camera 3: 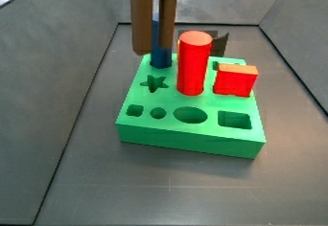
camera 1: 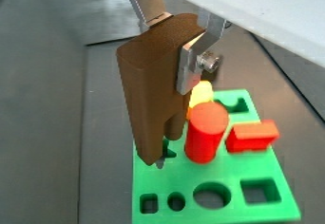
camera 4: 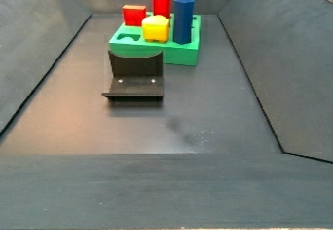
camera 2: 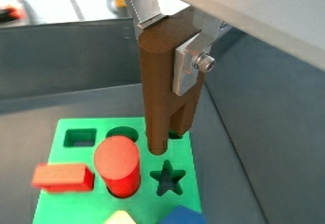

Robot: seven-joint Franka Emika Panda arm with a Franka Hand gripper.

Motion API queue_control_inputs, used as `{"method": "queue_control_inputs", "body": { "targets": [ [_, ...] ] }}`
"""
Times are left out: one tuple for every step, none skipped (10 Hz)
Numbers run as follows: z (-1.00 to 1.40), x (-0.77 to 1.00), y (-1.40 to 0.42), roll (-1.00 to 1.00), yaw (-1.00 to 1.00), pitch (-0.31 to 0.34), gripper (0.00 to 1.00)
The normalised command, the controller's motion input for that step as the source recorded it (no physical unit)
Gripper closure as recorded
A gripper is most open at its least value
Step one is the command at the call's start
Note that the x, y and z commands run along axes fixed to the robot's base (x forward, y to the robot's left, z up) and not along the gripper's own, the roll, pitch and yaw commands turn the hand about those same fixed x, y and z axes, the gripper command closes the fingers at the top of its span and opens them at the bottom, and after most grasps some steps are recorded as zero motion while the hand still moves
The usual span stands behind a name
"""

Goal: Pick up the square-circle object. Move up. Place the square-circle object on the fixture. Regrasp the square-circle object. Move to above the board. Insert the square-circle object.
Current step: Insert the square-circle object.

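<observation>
Currently we see the claw (camera 2: 172, 40) clamped on the upper end of the dark brown, rigid square-circle object (camera 2: 162, 85), which hangs upright below it over the bright green board (camera 2: 76, 152). It looks light and stiff; we judge its flat upper faces the best hold.

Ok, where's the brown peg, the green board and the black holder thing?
Peg (camera 2: 162, 85), a wrist view, its broad side, between the gripper (camera 2: 172, 52) fingers.
Board (camera 3: 193, 139), a side view, its front wall.
Fixture (camera 4: 135, 78), a side view, its sloping face.
</observation>
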Motion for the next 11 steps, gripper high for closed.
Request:
{"method": "queue_control_inputs", "body": {
  "targets": [
    [-0.30,0.00,-0.07,-0.02,-1.00,-0.073,1.00],
    [-0.31,0.00,-0.07,-0.02,-1.00,-0.076,1.00],
    [-0.33,0.00,-0.09,-0.03,-1.00,-0.091,1.00],
    [-0.33,0.00,-0.12,-0.03,-1.00,-0.120,1.00],
    [-0.34,0.00,-0.13,-0.03,-0.99,-0.129,1.00],
    [-0.41,-0.01,-0.23,-0.04,-0.90,-0.207,1.00],
    [-0.35,-0.02,-0.39,-0.04,-0.77,-0.234,1.00],
    [-0.30,0.00,-0.44,-0.04,-0.73,-0.200,1.00],
    [-0.29,-0.05,-0.46,0.00,-0.58,-0.149,1.00],
    [-0.03,-0.09,-0.14,0.00,-0.01,-0.114,1.00],
    [0.00,-0.01,-0.02,0.00,0.00,-0.034,1.00]
  ]
}}
